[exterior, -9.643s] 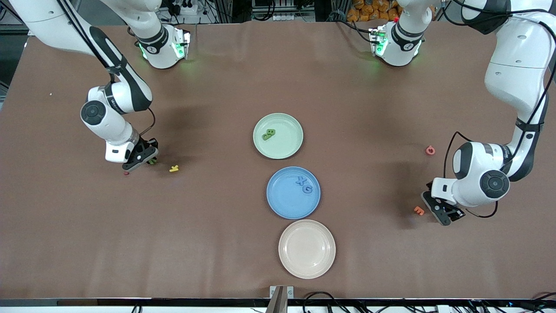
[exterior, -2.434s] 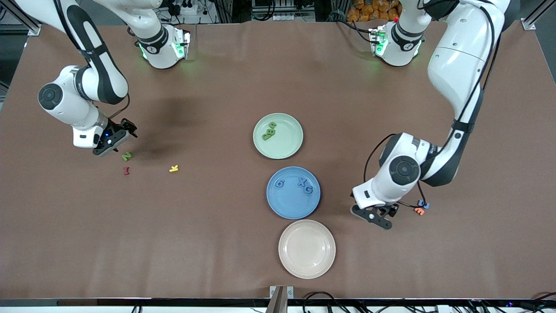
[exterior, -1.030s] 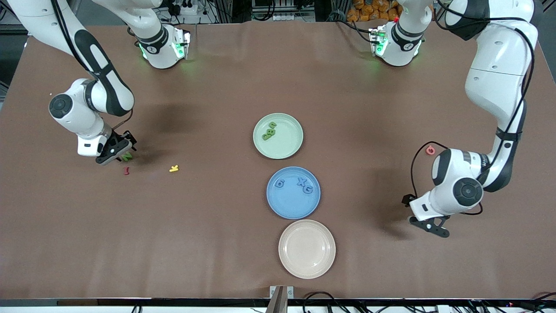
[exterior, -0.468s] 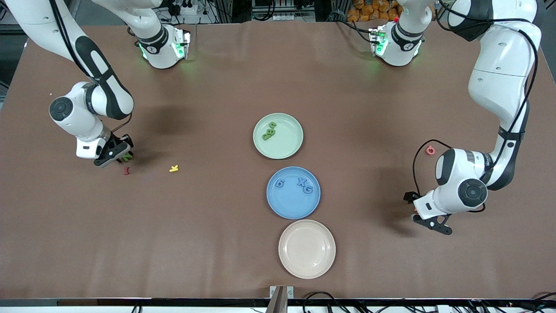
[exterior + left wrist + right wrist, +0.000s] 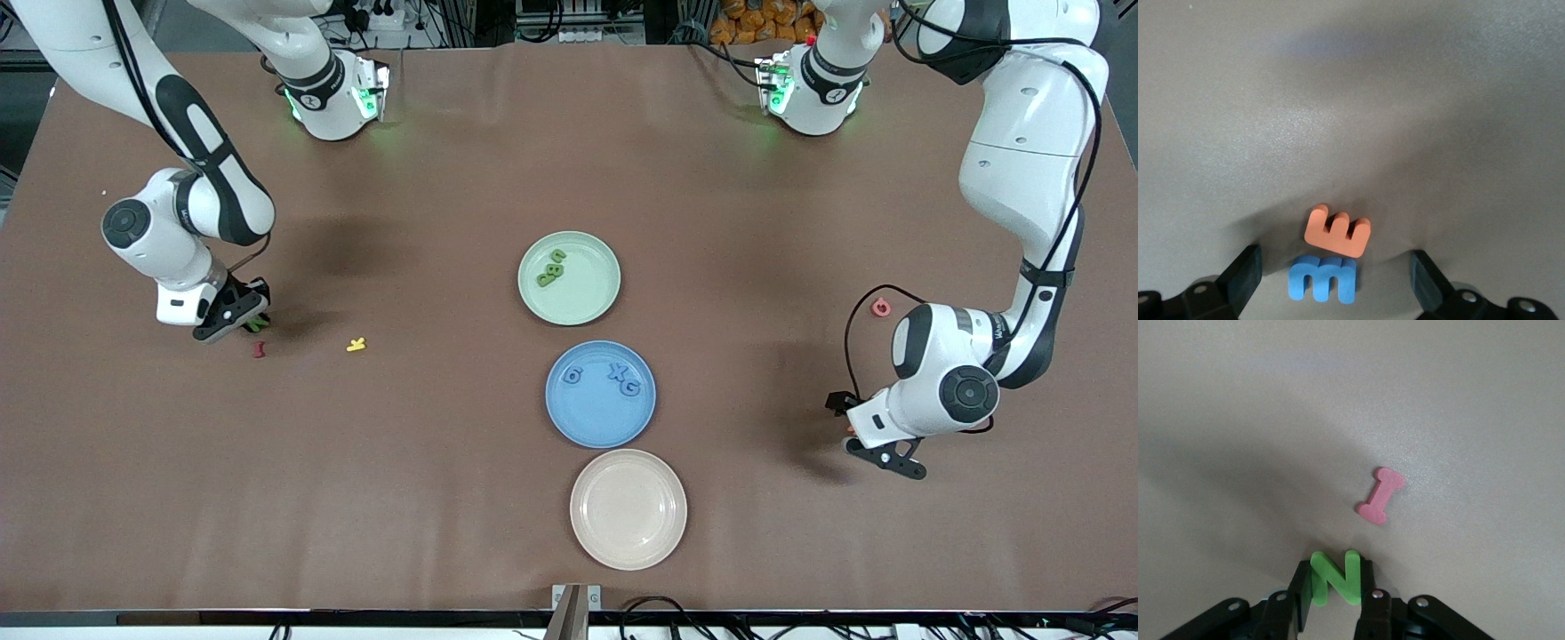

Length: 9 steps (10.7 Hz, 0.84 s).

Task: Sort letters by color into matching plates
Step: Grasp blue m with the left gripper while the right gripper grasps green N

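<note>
My right gripper (image 5: 1335, 588) is down at the table toward the right arm's end, shut on a green letter N (image 5: 1335, 577) that stands between its fingers; from the front the green letter (image 5: 258, 325) peeks out beside the right gripper (image 5: 242, 316). My left gripper (image 5: 1335, 288) stands open low over the table toward the left arm's end, with a blue letter m (image 5: 1323, 281) lying between its fingers, touching neither. The pale green plate (image 5: 594, 300) holds three green letters (image 5: 551, 267). The blue plate (image 5: 596, 425) holds three blue letters (image 5: 622, 380).
An orange E (image 5: 1338, 231) lies against the blue m. A pink-red I (image 5: 1381, 496) lies close to the green N, and a yellow K (image 5: 356, 344) a little farther off. A red G (image 5: 880, 308) lies near the left arm. A beige plate (image 5: 628, 551) sits nearest the front camera.
My right gripper's fingers have closed onto the green N. The left gripper has settled slightly over the blue m and stays open.
</note>
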Each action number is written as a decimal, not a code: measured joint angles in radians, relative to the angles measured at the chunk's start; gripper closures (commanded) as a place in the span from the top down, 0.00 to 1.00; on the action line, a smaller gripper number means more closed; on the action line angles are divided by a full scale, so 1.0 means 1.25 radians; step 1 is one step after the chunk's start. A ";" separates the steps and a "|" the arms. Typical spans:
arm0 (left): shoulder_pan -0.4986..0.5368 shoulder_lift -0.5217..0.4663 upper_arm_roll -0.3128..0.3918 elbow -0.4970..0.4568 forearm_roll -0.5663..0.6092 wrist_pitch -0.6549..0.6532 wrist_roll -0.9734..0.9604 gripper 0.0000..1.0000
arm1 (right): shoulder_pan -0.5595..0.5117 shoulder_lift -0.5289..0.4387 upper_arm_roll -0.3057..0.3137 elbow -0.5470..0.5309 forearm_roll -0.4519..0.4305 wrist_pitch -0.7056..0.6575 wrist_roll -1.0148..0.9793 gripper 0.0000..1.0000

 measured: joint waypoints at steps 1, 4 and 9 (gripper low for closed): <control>0.000 0.000 0.000 0.000 0.000 0.000 0.000 1.00 | 0.001 0.000 0.000 0.003 0.000 0.000 0.000 0.00; 0.002 0.000 0.000 0.000 0.000 -0.004 0.007 1.00 | 0.004 -0.019 0.000 0.012 0.001 -0.039 0.000 0.00; 0.020 -0.001 -0.003 0.000 -0.001 -0.010 0.034 0.41 | 0.007 -0.090 0.000 0.015 0.010 -0.149 0.024 0.00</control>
